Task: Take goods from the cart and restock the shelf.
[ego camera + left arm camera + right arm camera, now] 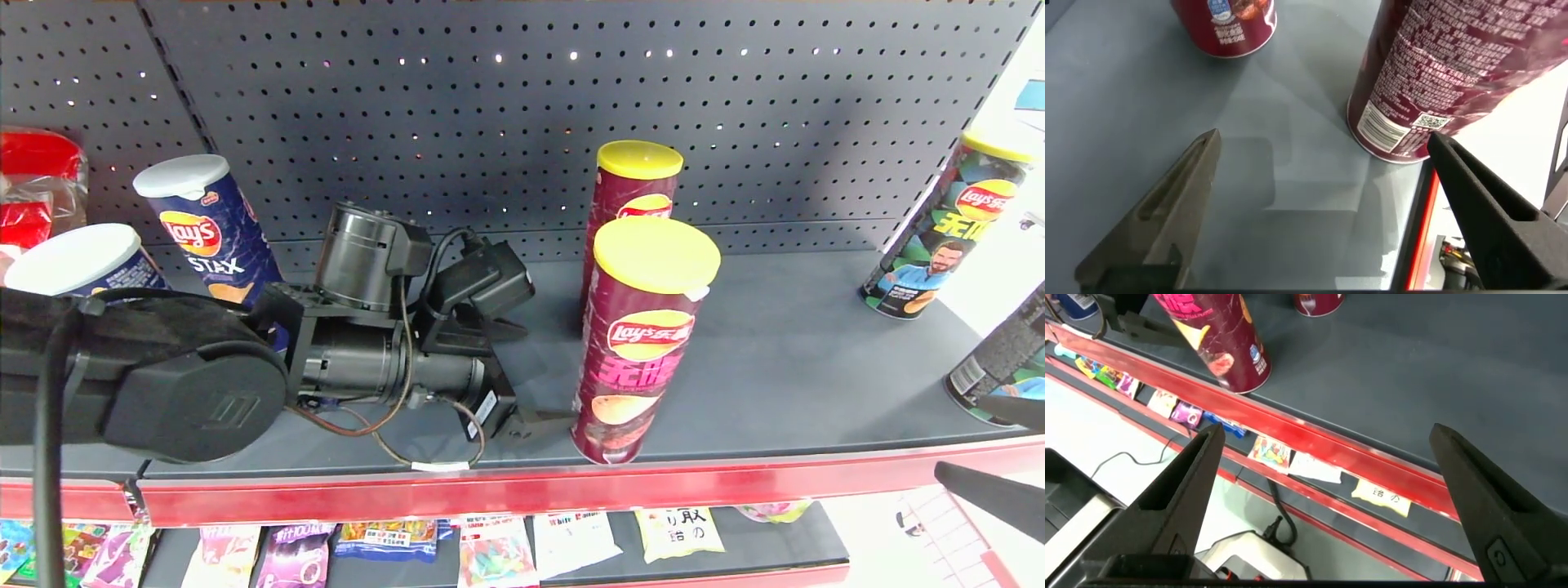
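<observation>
— Where's the tall maroon chip can with the yellow plastic lid [645,343]?

— Upright on the grey metal shelf deck [800,359], right at the front by the red front lip [571,490]. A second maroon can with the same yellow lid [633,184] stands straight behind it, close to the dark perforated back panel [490,106].

— And the left gripper [1323,143]?

— Low over the deck, just to the left of the front can. Its jaws are spread wide with nothing between them but bare shelf. One finger ends just beside the base of the front can. I can't tell from here whether it touches.

— The right gripper [1327,433]?

— Out in front of the shelf, off to the right, hanging over the red lip. Jaws wide apart as well, holding nothing, well apart from both maroon cans.

— Anything else on that shelf?

— Two blue chip cans with white lids [208,224] on the far left, beyond the left arm, and a green-and-black can with a yellow lid [939,237] at the far right by the panel. On the shelf below lies a row of colourful snack packets [494,551].
</observation>
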`<state>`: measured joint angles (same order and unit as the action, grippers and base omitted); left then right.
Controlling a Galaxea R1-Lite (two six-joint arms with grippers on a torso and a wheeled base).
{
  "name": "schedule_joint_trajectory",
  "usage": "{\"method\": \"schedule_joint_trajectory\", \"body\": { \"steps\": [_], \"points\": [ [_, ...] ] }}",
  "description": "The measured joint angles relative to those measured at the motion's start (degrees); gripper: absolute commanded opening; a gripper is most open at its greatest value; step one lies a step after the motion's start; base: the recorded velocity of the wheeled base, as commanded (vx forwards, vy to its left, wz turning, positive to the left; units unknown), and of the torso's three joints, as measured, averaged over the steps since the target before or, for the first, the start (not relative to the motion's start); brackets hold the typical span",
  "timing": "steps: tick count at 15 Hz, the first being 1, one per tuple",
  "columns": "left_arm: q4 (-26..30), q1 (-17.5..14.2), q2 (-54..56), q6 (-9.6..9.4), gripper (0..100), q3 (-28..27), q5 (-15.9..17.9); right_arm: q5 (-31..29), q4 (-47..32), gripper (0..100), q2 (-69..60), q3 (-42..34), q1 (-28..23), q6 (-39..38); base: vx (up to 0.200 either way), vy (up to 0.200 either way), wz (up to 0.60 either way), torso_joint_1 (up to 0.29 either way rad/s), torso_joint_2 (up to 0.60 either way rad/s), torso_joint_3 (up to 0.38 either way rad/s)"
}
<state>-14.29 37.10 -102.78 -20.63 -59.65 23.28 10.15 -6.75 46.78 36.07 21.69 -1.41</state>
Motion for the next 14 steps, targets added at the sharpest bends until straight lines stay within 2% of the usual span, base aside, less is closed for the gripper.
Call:
{"method": "schedule_joint_trajectory", "body": {
  "steps": [3,8,12,14],
  "points": [
    [-0.02,-0.09,0.35,0.02,100,0.65,-0.07,0.0,-0.02,100,-0.02,0.04,-0.02,0.0,0.0,0.0,0.0,0.0,0.0,0.0],
    [0.12,-0.06,6.06,0.05,100,6.62,-0.29,0.1,-0.05,100,-0.17,-0.38,0.02,0.16,0.0,0.0,0.0,0.0,0.0,0.0],
    [0.39,0.69,20.42,0.27,100,16.79,-1.19,0.02,-0.13,100,-1.38,-2.91,0.09,0.68,0.0,0.0,0.0,0.0,0.0,0.0],
    [1.57,0.74,29.64,0.65,100,22.77,-3.25,-0.83,-0.16,100,-3.06,-4.49,0.06,0.71,0.0,0.0,0.0,0.0,0.0,0.0]
  ]
}}
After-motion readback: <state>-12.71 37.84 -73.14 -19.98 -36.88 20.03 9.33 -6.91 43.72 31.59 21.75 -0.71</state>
